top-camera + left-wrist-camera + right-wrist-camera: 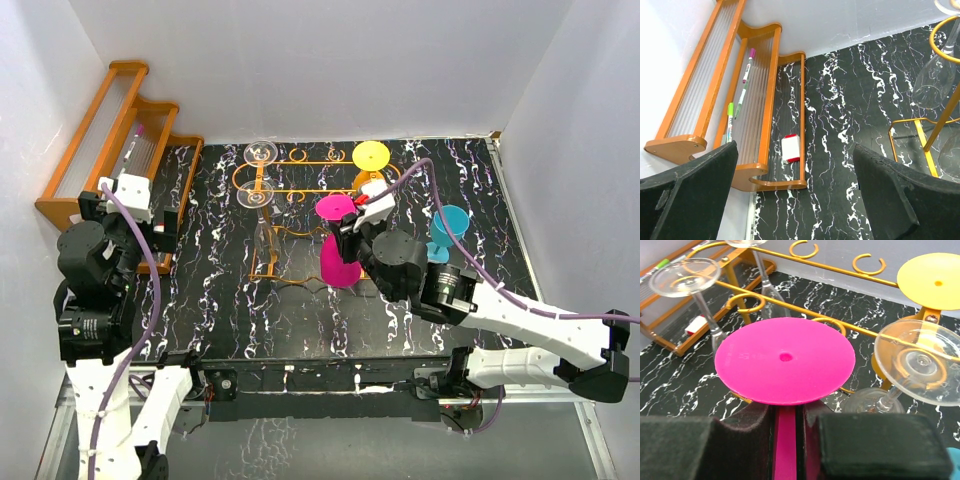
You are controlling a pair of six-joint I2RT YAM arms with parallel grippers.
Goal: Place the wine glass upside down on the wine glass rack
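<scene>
the right gripper (785, 440) is pinched almost fully closed on the stem of the pink glass (785, 360), one dark pad on each side. the glass is upside down, foot up and bowl hanging below, at the near right side of the gold rack (300, 162). whether its stem already sits in a slot i cannot tell. the left gripper (795, 160) hangs with its jaws spread wide and nothing between them. it is well off to the left, over the edge of the black table (230, 300) by the wooden rack (767, 100). just right of the pink foot is a clear glass (920, 362), also foot up, with a gold rail crossing at its foot. the two feet are close, and contact cannot be judged. a teal glass (448, 230) stands on the table right of the gold rack, beside the right arm. just beyond the pink foot a ring slot (827, 322) shows at its far edge. farther left, the left glass (255, 193) and the far glass (262, 152), both clear, hang foot up in the gold rack. a yellow glass (370, 155) sits foot up at its far right end. in the wooden rack, a pen (747, 65) and a green marker (730, 112) lie on the middle step. a white-and-red block (791, 148) lies on the lowest step.
</scene>
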